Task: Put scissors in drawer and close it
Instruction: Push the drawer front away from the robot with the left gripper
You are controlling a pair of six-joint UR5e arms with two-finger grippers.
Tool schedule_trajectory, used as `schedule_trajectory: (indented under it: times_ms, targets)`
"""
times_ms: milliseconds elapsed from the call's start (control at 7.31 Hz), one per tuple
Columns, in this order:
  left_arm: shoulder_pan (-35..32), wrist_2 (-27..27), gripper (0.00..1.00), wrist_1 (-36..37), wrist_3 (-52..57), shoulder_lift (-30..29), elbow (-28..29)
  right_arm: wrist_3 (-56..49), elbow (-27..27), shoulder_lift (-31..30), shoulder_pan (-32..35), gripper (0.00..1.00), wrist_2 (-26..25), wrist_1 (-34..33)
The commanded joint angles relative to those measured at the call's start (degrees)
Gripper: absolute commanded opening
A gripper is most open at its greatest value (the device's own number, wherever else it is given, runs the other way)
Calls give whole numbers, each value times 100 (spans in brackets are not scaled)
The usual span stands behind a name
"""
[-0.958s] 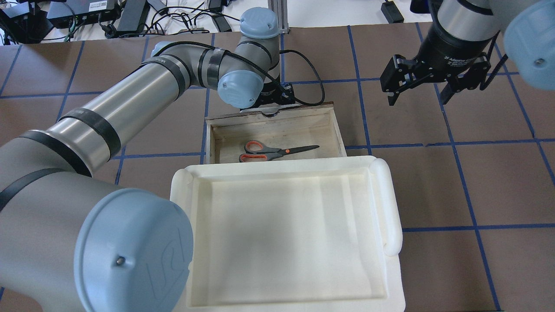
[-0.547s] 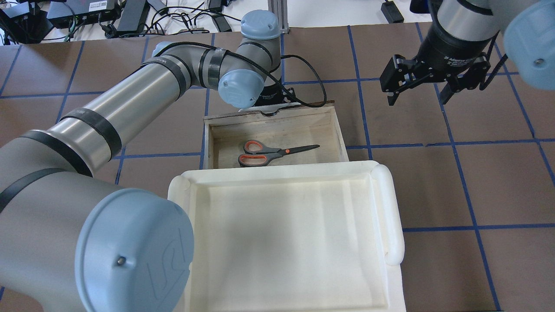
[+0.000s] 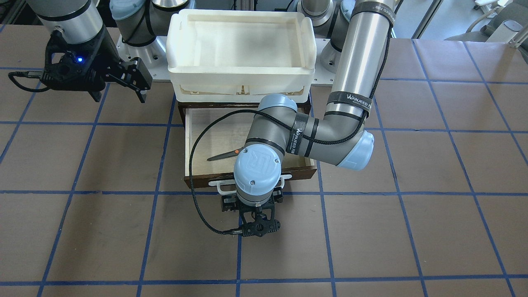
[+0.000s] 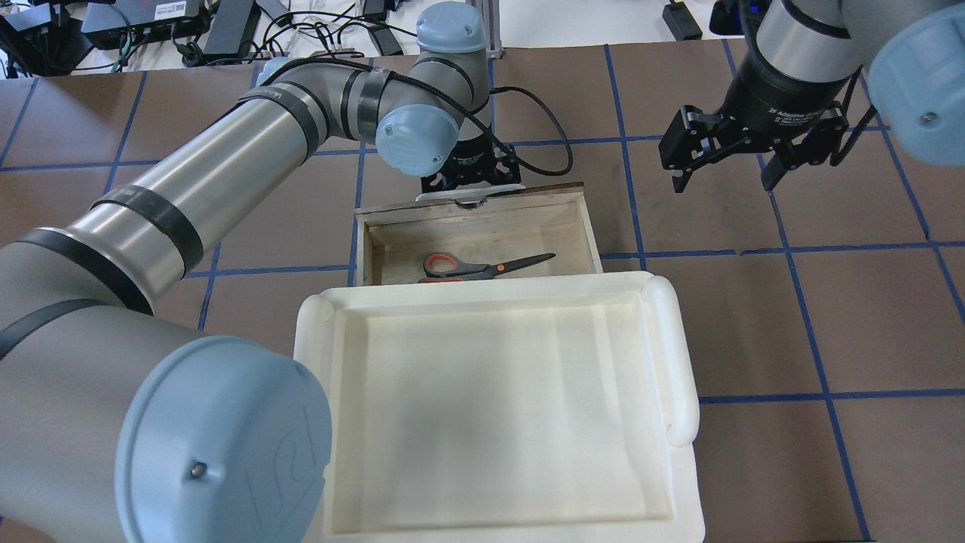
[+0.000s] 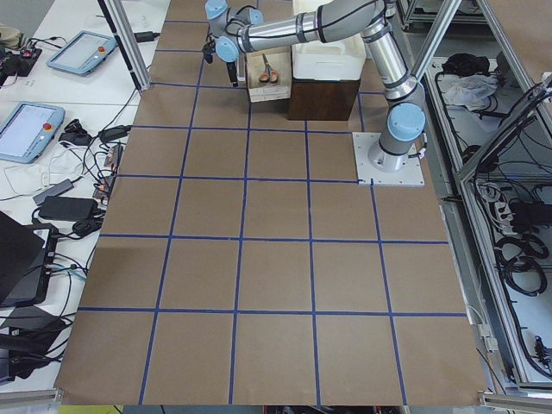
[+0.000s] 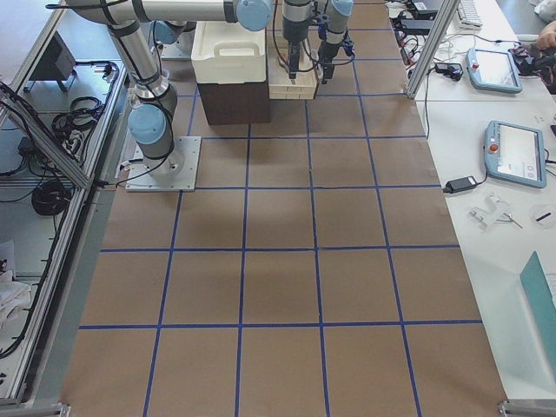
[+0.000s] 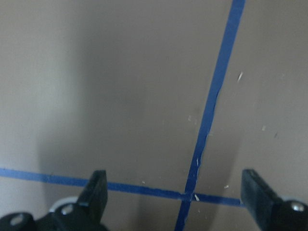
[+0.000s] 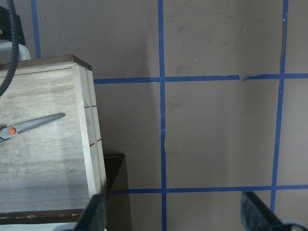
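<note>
Left gripper low, right gripper higher, both downward with jaws wide apart

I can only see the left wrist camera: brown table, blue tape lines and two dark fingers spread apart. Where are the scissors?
Observer: The scissors lie flat inside the wooden drawer, with the blades pointing toward the robot's right.
Visitor: Is that drawer shut?
Observer: No. It sticks out from under a white tub, and its inside is open to view from above.
Visitor: So where are the fingers I'm looking at?
Observer: The left fingers hang just outside the drawer's front, by its white handle. I cannot tell whether they touch it.
</note>
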Motion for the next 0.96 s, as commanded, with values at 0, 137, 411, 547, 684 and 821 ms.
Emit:
schedule_trajectory:
  times_ms: [0, 137, 411, 547, 684, 821]
  targets:
    - [-54, -4, 98, -205, -16, 47, 31, -1, 38, -1, 0, 100, -7, 0]
    - [-63, 5, 98, -380, -16, 126, 31, -1, 38, -1, 0, 100, -7, 0]
    - [-71, 5, 98, -766, -16, 363, 13, -1, 38, -1, 0, 100, -7, 0]
    - [-89, -4, 98, -951, -16, 469, -22, -10, 47, -1, 0, 100, -33, 9]
    - [-124, -13, 98, -1153, -8, 583, -40, -1, 47, -1, 0, 100, -268, 9]
    - [-176, -30, 98, -1338, -8, 662, -57, -1, 47, 8, 0, 100, -357, 9]
